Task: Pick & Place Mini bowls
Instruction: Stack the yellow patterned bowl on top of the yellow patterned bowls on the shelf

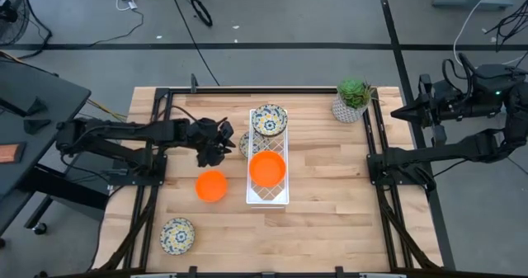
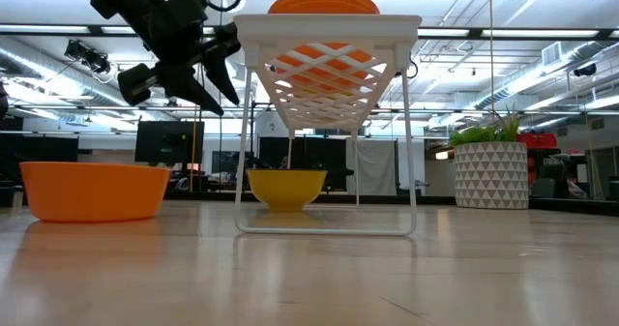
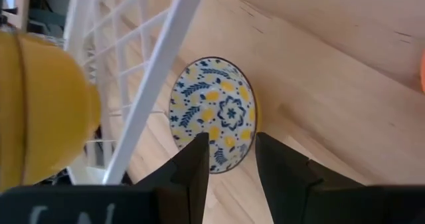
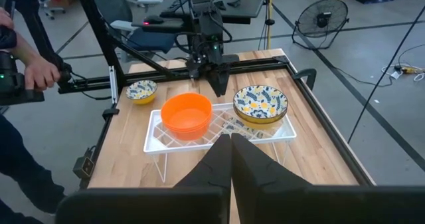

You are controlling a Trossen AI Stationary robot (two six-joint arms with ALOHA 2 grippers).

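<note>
Above a floral bowl (image 3: 214, 113) beside the rack (image 1: 268, 197), the left hand (image 1: 216, 147) hangs part-open, empty.

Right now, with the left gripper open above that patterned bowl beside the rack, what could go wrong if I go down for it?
1. The patterned bowl lies close against the white rack; the left gripper may knock the rack's leg as it descends.
2. A knock might shake the orange bowls on top.
3. Its fingers straddle only the bowl's rim, so the grip may slip.
</note>
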